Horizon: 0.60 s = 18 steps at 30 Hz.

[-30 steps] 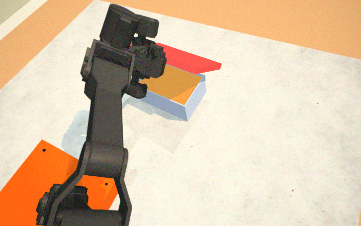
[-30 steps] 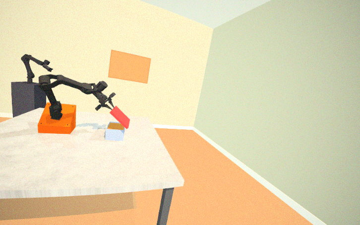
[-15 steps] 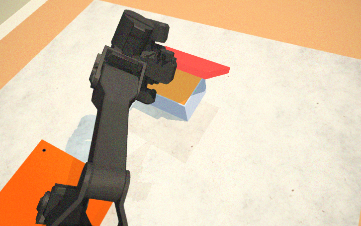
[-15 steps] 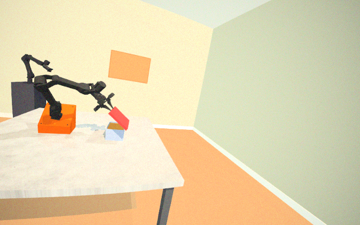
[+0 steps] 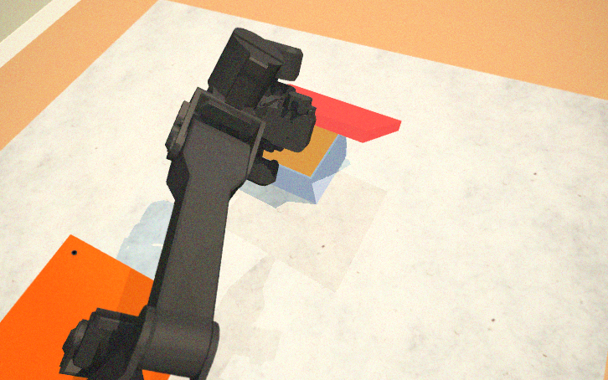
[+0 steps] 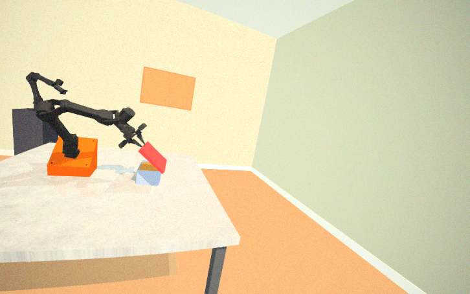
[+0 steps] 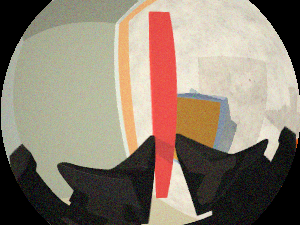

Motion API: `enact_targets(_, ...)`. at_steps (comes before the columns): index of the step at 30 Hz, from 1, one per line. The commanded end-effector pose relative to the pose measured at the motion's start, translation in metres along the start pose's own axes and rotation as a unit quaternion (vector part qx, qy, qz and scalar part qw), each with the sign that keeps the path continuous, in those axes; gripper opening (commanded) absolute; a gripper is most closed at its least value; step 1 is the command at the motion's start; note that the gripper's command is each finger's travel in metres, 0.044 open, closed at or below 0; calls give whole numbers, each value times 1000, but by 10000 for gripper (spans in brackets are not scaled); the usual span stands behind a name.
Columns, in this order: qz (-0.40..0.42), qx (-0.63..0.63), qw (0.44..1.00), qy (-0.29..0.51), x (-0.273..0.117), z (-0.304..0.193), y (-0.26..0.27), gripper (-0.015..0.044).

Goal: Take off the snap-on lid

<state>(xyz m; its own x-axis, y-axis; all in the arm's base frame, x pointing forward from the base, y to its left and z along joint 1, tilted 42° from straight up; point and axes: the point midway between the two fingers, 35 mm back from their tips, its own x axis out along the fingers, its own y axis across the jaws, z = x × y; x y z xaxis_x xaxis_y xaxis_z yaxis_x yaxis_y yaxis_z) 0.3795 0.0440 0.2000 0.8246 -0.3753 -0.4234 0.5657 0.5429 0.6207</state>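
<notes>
Box [image 5: 296, 183] [image 6: 147, 177] [image 7: 222, 124] on table [image 5: 448, 223] [image 6: 121, 214] [image 7: 235, 44], beneath lid [image 5: 349, 111] [image 6: 153, 157] [image 7: 164, 74]

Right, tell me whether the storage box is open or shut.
Open: its orange-brown inside shows, and the red lid is steeply tilted between the fingers.
</notes>
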Motion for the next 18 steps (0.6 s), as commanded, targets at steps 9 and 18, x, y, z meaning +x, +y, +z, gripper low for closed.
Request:
enact_targets(9, 6, 0, 1000, 3, -4, 25, 1, 0)
enact_targets(18, 6, -1, 1000, 2, -6, 43, 0, 0)
